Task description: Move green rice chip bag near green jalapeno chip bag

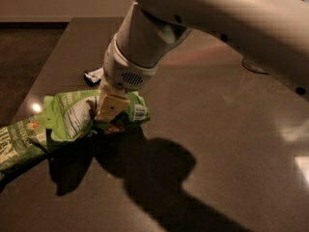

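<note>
The green rice chip bag [67, 115] is lime green with a white nutrition panel and a barcode patch. It hangs just above the dark table [217, 144], at the left. My gripper [109, 114] comes down from the big white arm and is opening at the bag's middle, its tan fingers [111, 106] over it. The green jalapeno chip bag [17, 146], darker green with white lettering and a small orange emblem, lies at the far left edge. The rice bag's left end touches or overlaps the jalapeno bag's right end.
A small white and black packet [91, 76] lies behind the gripper, partly hidden by the arm. A round metal base [253, 65] shows at the back right under the arm. The table's left edge [46, 66] runs close to the bags.
</note>
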Robot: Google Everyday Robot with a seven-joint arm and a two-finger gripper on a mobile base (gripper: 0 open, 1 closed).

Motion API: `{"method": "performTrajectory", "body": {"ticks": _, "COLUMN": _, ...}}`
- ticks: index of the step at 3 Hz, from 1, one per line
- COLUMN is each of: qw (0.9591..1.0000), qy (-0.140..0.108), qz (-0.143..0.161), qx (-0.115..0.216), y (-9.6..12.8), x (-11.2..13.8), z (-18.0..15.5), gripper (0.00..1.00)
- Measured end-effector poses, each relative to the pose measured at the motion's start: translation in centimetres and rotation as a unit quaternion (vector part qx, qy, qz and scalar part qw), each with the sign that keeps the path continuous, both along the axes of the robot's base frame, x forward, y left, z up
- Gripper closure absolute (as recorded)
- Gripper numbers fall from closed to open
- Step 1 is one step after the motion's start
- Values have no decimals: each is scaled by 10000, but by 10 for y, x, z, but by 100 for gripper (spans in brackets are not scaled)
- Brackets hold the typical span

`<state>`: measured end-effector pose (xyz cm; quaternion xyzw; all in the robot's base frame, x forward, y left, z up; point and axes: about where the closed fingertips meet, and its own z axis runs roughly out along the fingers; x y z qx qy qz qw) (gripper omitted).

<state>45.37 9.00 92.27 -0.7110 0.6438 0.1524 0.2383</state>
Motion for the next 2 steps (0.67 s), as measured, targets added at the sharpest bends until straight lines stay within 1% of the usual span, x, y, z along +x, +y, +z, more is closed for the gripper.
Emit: {"method": "performTrajectory", "body": {"ticks": 2, "qw": 10000, "qy": -45, "qz": 4, "qx": 1, "y": 2, "x": -3, "z": 4, "gripper": 13}}
